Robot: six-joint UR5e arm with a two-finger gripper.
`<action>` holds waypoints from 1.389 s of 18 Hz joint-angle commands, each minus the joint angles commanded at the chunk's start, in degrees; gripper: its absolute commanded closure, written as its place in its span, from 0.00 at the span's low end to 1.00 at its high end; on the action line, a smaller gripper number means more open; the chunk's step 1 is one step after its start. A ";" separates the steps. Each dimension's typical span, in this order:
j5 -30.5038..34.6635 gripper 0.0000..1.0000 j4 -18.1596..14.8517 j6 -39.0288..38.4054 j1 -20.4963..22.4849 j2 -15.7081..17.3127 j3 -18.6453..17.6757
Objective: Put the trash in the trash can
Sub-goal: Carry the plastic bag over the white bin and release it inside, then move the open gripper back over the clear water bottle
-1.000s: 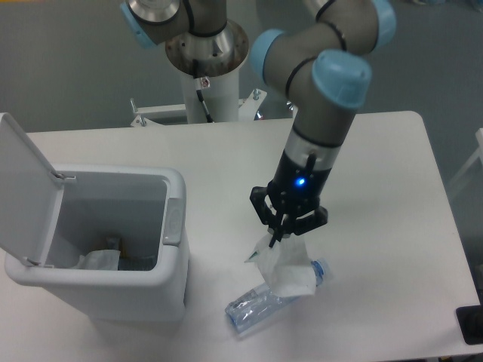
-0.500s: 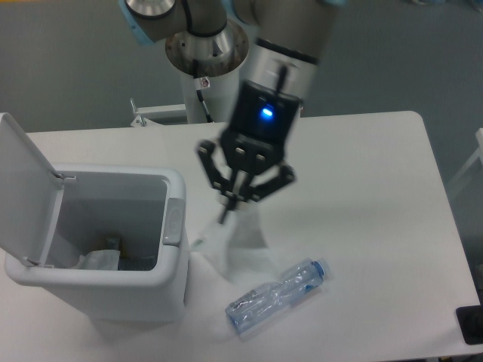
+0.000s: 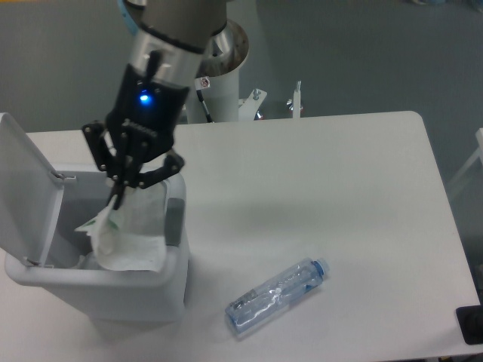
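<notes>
The wrapper (image 3: 128, 237) hangs at 6 o'clock from the tool (image 3: 118, 197), pinched at its top between the closed fingertips, its lower part down inside the open bin (image 3: 175, 283). The bin stands at the counter's (image 3: 317, 181) 9 o'clock side, lid (image 3: 23, 188) flipped up on the left. The bottle (image 3: 276, 294) lies flat on the counter at 4 o'clock from the tool, well apart from it, cap pointing right

The gripper (image 3: 119, 197) pinches the wrapper (image 3: 130, 237) over the open bin (image 3: 175, 260); the bottle (image 3: 276, 295) lies right of the bin.
</notes>
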 joint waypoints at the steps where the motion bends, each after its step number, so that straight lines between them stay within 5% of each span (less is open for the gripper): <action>1: 0.00 0.17 0.09 0.00 0.00 0.00 0.00; 2: 0.09 0.00 0.09 -0.09 0.00 0.09 0.08; 10: 3.25 0.00 1.14 -0.17 3.50 -0.26 1.31; 15: 3.87 0.00 3.42 2.63 11.33 -7.63 7.89; 20: 3.87 0.00 12.12 2.99 14.14 -16.51 10.19; 25: 4.22 0.00 12.48 9.91 14.76 -23.98 11.07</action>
